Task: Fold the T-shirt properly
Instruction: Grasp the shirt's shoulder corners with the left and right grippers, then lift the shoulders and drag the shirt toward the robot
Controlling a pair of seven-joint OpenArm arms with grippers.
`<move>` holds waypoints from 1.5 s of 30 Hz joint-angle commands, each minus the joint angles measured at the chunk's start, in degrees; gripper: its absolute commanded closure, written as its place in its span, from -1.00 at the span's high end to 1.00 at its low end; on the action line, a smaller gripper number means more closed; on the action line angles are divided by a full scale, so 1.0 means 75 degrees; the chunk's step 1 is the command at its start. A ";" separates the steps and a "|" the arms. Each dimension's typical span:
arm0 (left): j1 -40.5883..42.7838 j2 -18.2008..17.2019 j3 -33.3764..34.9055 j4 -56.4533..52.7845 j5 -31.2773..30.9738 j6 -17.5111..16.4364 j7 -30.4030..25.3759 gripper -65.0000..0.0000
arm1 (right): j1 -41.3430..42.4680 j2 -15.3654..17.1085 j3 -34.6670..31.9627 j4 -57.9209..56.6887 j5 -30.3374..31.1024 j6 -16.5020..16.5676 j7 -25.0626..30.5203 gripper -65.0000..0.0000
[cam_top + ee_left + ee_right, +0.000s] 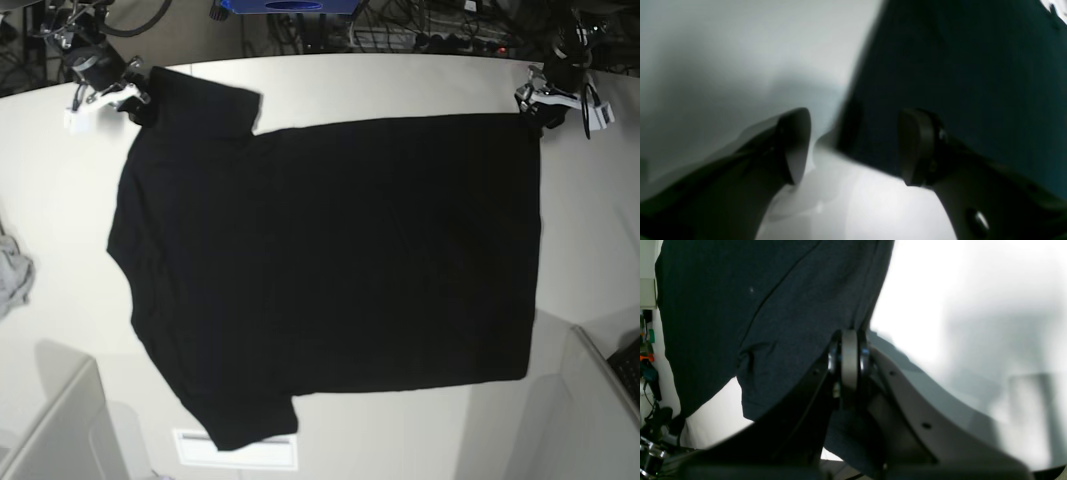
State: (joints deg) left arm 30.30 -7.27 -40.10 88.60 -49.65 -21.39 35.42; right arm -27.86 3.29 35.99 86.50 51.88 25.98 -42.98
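The black T-shirt (330, 260) lies spread flat on the white table (420, 85), plain side up, sleeves toward the left of the base view. My right gripper (140, 100) is at the far-left sleeve; in the right wrist view the right gripper (849, 356) is shut on the edge of the dark T-shirt (756, 306). My left gripper (540, 112) is at the far-right hem corner. In the left wrist view the left gripper (855, 146) is open, and the T-shirt (973, 83) corner lies between its fingers (795, 143).
A small light-grey cloth (12, 275) sits at the table's left edge. Cables and a blue object (290, 5) crowd the back. A white plate (235, 452) shows under the near sleeve. Grey panels (60, 430) stand at both near corners.
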 commanded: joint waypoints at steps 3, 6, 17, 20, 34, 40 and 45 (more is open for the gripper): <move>0.0091 0.0025 0.0089 -0.0050 0.0144 0.0068 0.0382 0.22 | -0.0101 0.0036 -0.0022 -0.0028 -0.0476 -0.0258 -0.0347 -1.00; 0.0103 0.0025 0.0089 -0.0050 0.0144 0.0068 0.0382 0.22 | -0.0113 0.0048 -0.0022 -0.0028 -0.0476 -0.0258 -0.0347 -1.00; -0.0108 0.0002 0.0593 -0.0519 0.0144 0.0068 0.0382 -0.47 | -0.0125 0.0048 -0.0022 -0.0028 -0.0476 -0.0258 -0.0347 -1.00; -0.0120 0.0014 0.0570 -0.0566 0.0144 0.0068 0.0382 -1.00 | -0.0125 0.0048 -0.0022 -0.0017 -0.0476 -0.0258 -0.0347 -1.00; 0.1592 -0.0033 -0.0392 0.1638 0.0132 0.0068 0.0382 -1.00 | -0.1086 -0.0327 -0.0010 0.1765 -0.0417 -0.0258 -0.0347 -1.00; 0.1791 -0.0033 -0.0626 0.2060 0.0120 0.0068 0.0382 -1.00 | -0.1332 -0.0386 -0.0069 0.2832 -0.0417 -0.0258 -0.0370 -1.00; 0.1697 -0.0010 -0.0556 0.2083 0.0108 0.0068 0.0675 -1.00 | -0.1262 -0.0386 -0.0549 0.3582 -0.0406 -0.0258 -0.0640 -1.00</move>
State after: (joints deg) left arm 42.44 -6.90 -43.81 103.18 -48.10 -20.82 41.10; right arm -37.06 -0.01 31.62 112.44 47.83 23.59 -48.66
